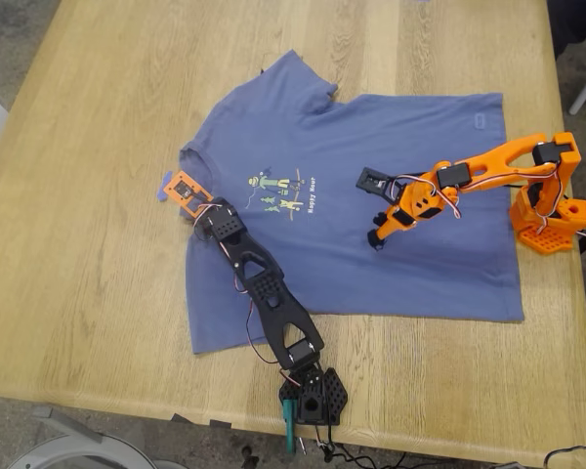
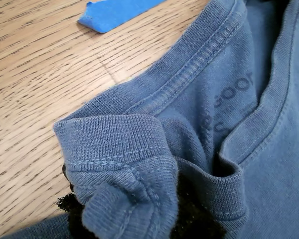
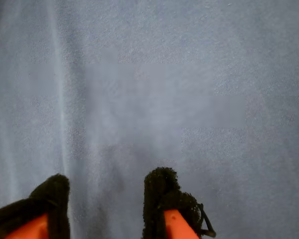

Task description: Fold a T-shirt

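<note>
T-shirt [image 1: 371, 225] lies spread flat on the wooden counter [image 1: 98, 293], print side up, collar toward the exterior view's left, hem toward that view's right; one sleeve sticks out at the far edge. The black arm reaches in from the near counter edge, and its tool sits at the collar. The first wrist view shows ribbed collar fabric [image 2: 119, 149] bunched and rolled up against dark padded tips, so this is my first tool [image 1: 188, 191], jaws clamped on the T-shirt at the neckline. The grip is taken at the collar likely because that thick seam gives a firm hold for lifting one end of the cloth over. A scrap of blue tape [image 2: 114, 12] lies on bare wood just beside the collar, not touching the cloth as far as I can tell. The orange arm comes in from the exterior view's right and hangs over the shirt's mid-body. The second wrist view shows my second tool [image 3: 107, 199] with its two padded tips standing apart, nothing between them, plain blue cloth beneath. Whether the tips touch the fabric I cannot tell. My guess is that it is placed to pin or pinch the middle while the collar end is drawn across. The fold is not yet made.
</note>
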Controlling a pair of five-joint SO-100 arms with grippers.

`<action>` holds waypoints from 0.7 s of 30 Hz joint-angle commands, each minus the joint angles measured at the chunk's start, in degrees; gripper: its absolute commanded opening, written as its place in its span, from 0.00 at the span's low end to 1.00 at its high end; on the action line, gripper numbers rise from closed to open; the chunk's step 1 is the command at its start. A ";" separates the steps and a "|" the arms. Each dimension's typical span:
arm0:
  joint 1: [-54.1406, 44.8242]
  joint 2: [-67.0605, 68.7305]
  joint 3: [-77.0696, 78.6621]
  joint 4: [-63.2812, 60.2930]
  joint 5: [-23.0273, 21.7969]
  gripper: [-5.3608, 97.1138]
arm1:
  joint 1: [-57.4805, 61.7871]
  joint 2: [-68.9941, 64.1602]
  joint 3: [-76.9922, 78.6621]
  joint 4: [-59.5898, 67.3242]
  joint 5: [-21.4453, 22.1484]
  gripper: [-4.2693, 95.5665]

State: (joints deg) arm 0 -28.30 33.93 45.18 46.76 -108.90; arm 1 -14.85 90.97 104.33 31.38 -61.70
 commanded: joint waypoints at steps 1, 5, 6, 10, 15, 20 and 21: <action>5.54 0.97 2.29 -0.09 0.00 0.05 | -0.70 1.05 -0.26 -1.49 0.97 0.33; 5.54 1.05 2.29 -0.09 0.00 0.05 | -0.53 -0.97 -0.79 -3.25 1.05 0.34; 5.54 1.05 2.29 -0.09 -0.09 0.05 | -0.53 -1.76 -1.23 -3.52 1.05 0.34; 5.54 1.05 2.29 -0.09 -0.09 0.05 | -0.79 -5.63 -3.08 -5.10 1.85 0.35; 5.54 1.05 2.29 -0.09 -0.09 0.05 | -0.88 -9.05 -3.34 -7.38 2.46 0.35; 5.54 1.05 2.29 -0.09 -0.09 0.05 | -2.11 -11.25 -3.60 -8.61 3.87 0.35; 5.54 1.05 2.29 -0.09 -0.09 0.05 | -2.90 -11.60 -3.60 -8.79 4.48 0.35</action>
State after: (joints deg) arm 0 -27.69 34.45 45.79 46.76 -108.90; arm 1 -16.70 79.45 103.18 23.55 -58.18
